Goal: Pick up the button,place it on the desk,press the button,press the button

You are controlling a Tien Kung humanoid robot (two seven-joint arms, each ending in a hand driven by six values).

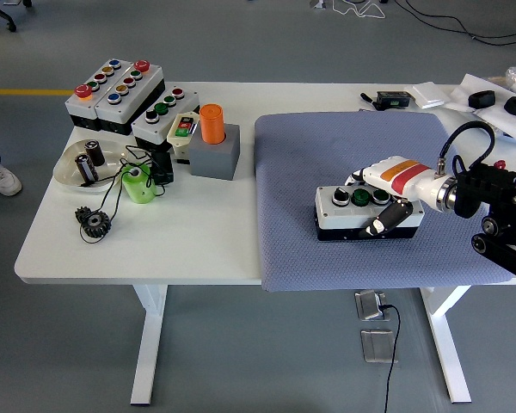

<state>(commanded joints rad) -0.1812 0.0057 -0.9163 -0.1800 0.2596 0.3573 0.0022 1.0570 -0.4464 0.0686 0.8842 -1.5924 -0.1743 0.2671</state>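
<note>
A white-topped, black-based button box with controls in a row lies on the grey-blue mat at the right of the table. My right hand comes in from the right and is shut on the box: fingers over its far edge, thumb against its near side. The box looks level on or just above the mat. The left hand does not show.
At the table's left stand several more button boxes, a grey block with an orange cylinder, a white bowl, a green part and black gears. Black items lie at the far right.
</note>
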